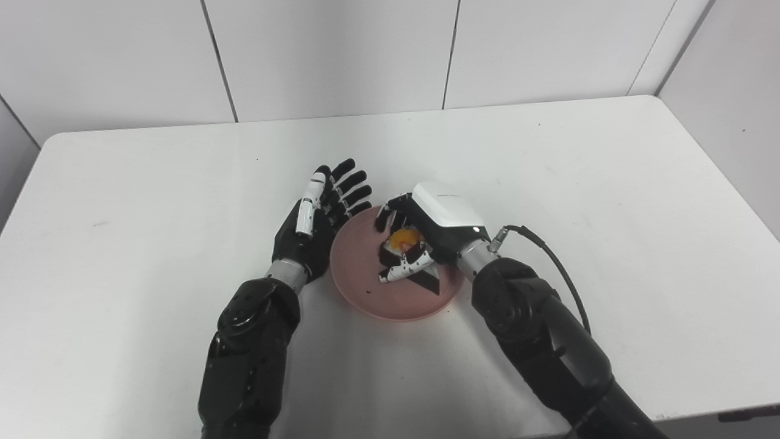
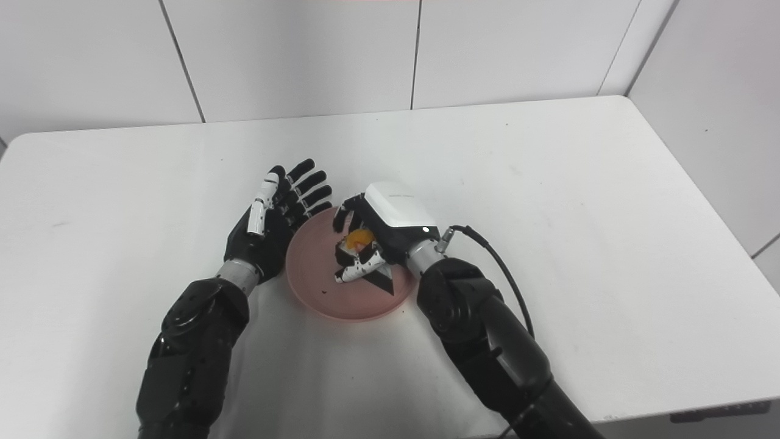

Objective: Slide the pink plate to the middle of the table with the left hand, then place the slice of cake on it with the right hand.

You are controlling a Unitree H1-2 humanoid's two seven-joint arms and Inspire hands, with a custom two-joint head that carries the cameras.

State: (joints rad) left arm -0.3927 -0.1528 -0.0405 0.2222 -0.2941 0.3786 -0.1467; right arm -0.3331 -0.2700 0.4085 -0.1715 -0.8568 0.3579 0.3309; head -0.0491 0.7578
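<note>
1. Your right hand is directly over the round pink plate, fingers curled around the dark slice of cake with an orange topping; the slice sits under the palm, and its dark pointed end reaches toward you.
2. You cannot tell whether the slice rests on the plate or hangs just above it.
3. Your left hand stands edge-up against the plate's left rim, fingers spread, holding nothing.
4. The plate lies near the middle of the white tabletop and holds only the slice and a few dark crumbs.
</note>
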